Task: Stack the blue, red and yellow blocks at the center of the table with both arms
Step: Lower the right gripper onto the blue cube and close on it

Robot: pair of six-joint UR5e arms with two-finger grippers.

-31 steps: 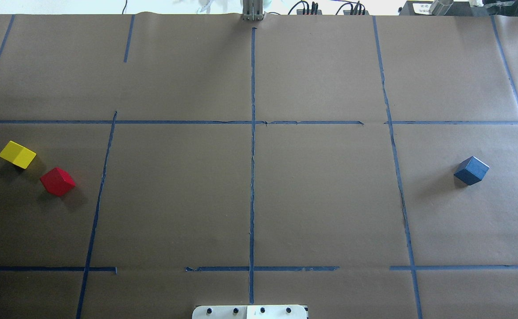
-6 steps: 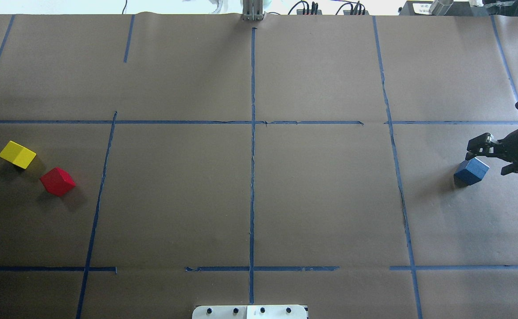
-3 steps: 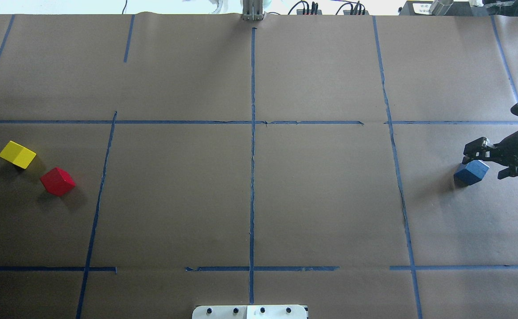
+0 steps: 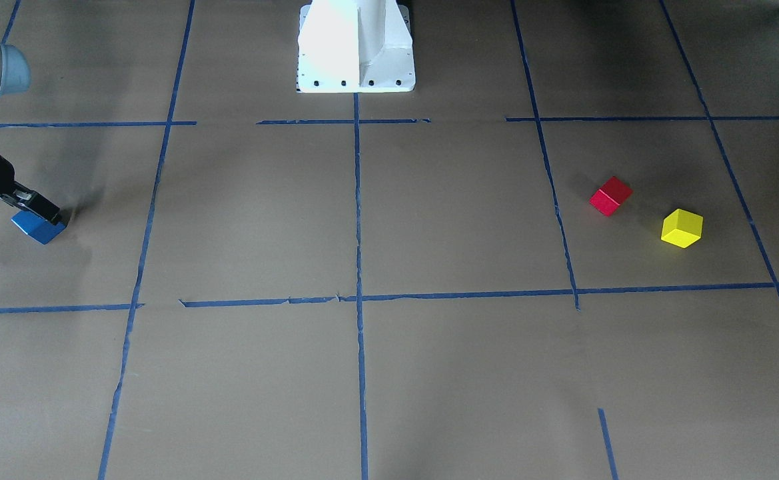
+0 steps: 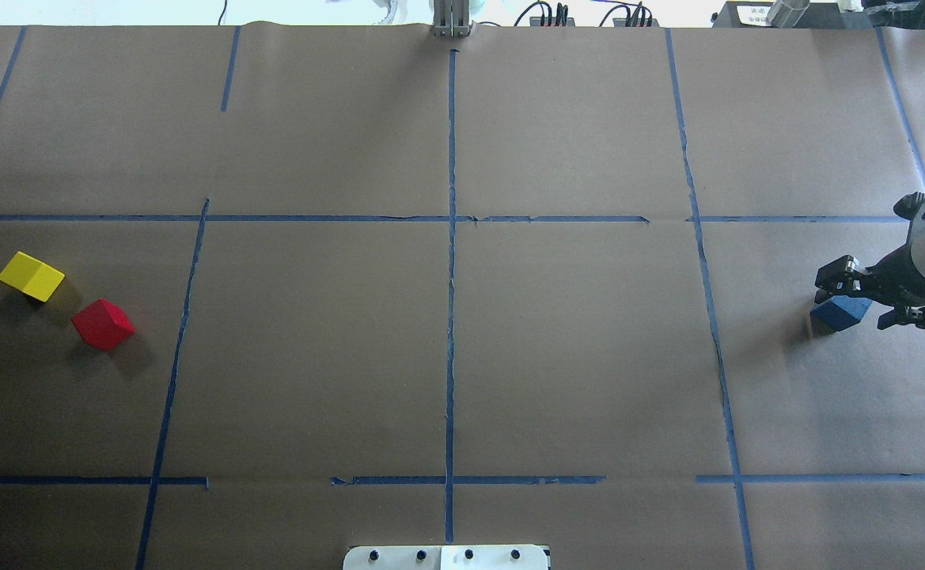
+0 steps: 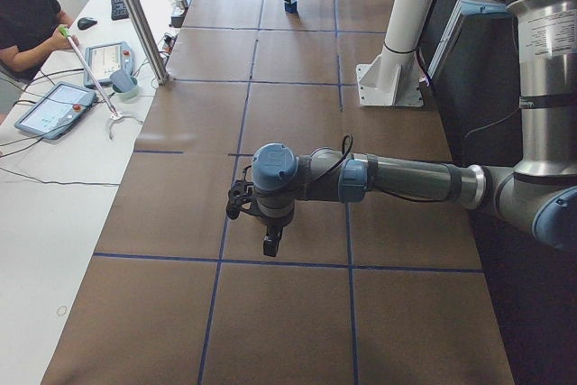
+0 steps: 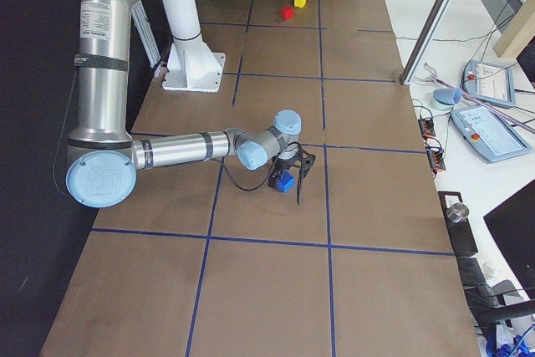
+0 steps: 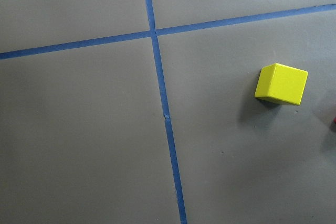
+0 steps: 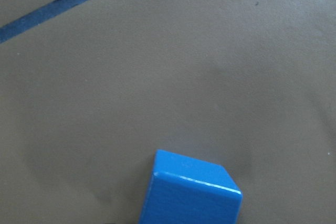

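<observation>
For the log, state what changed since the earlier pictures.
The right gripper came in from the table's right edge and moved inward over the blue block, jaws open, nothing grasped. That block, the red block and the yellow block stayed put.

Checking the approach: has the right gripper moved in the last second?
Yes. Overhead, the right gripper has shifted left, closer to the tape line, its open fingers now either side of the blue block.

You'll see the right pincer (image 5: 854,305), absent from the overhead view five seconds ago, has come in from the outer side of the blue block (image 5: 834,315) and edged across it; its spread jaws now straddle that block.
</observation>
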